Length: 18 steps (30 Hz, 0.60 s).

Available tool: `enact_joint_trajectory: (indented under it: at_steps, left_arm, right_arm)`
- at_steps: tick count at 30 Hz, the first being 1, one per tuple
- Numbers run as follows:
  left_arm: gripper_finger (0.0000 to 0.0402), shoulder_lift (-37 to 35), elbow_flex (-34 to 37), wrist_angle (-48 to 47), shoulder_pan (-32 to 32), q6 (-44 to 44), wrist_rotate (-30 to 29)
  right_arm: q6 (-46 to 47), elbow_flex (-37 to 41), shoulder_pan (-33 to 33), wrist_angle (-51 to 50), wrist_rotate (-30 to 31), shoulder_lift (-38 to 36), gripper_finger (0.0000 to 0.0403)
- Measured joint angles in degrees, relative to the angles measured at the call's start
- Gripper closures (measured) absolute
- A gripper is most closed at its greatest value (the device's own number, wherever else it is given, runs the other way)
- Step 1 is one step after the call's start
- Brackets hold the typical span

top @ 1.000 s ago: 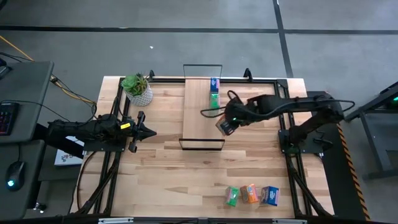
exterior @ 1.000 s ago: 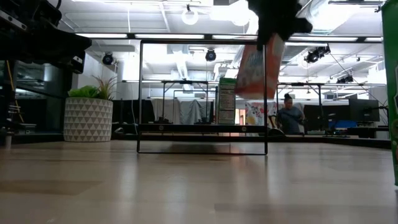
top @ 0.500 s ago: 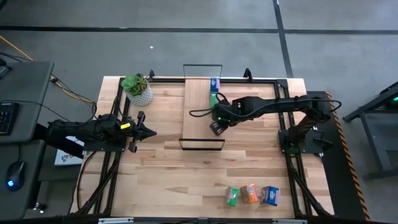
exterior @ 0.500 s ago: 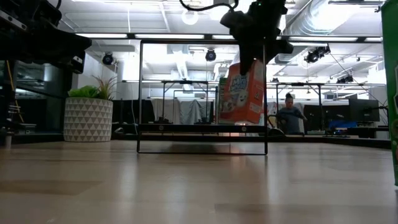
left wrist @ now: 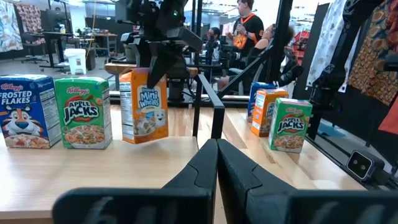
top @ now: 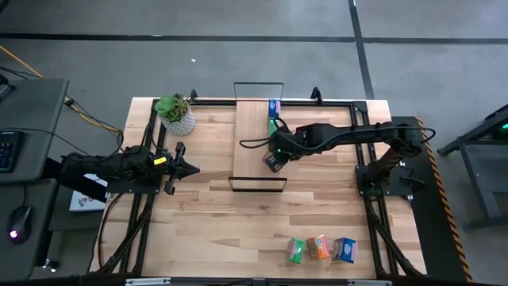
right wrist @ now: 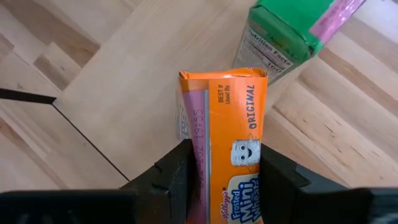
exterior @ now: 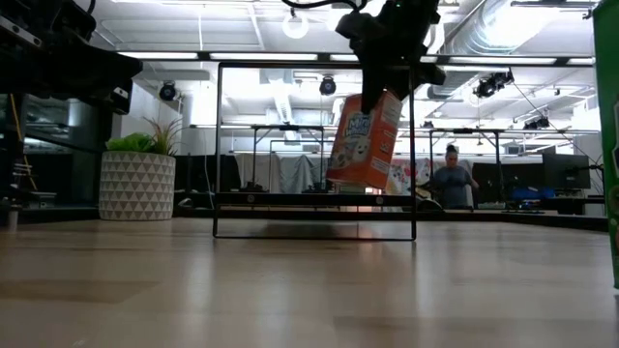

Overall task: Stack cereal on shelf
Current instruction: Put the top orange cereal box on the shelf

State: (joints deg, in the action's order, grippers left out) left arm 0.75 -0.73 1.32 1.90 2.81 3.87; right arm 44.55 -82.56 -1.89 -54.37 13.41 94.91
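Note:
My right gripper (top: 274, 159) is shut on an orange cereal box (exterior: 366, 140) over the light-wood shelf plank (top: 254, 143), which has black wire frames at its ends. A blue box (top: 274, 105) and a green box (top: 273, 125) stand upright on the plank beyond it; in the left wrist view the blue box (left wrist: 25, 112) and green box (left wrist: 82, 112) stand in a row beside the orange box (left wrist: 144, 106). My left gripper (top: 186, 168) is shut and empty at the table's left, pointing at the shelf. My right gripper pinches the orange box between its two fingers (right wrist: 177, 168), on two opposite sides near its upper end (exterior: 379, 95). The fingers come from above, pointing down. The box hangs below them, tilted, its lower end (left wrist: 146, 138) just above the plank.
A potted plant (top: 175, 113) stands at the table's far left. Three more boxes, green (top: 296, 250), orange (top: 318, 246) and blue (top: 344, 249), stand near the front right edge. People show in the room beyond the table (exterior: 450, 174).
My right gripper has gone toward the table's left and down with the orange box, from beside the shelf's right edge to over the plank. The box has turned in the hold and now hangs lower and tilted, close above the plank.

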Motion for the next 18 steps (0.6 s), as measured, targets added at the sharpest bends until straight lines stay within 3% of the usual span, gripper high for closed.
enact_joint_trajectory:
  at_steps: [5, 18]
  left_arm:
    - [0.0398, 0.0, 0.0, 0.0, 0.0, 0.0, 0.0]
    - [0.0398, 0.0, 0.0, 0.0, 0.0, 0.0, 0.0]
  right_arm:
    - [-1.3, 0.0, 0.0, 0.0, 0.4, 0.0, 0.0264]
    - [-1.5, 0.0, 0.0, 1.0, 1.6, 0.0, 0.0199]
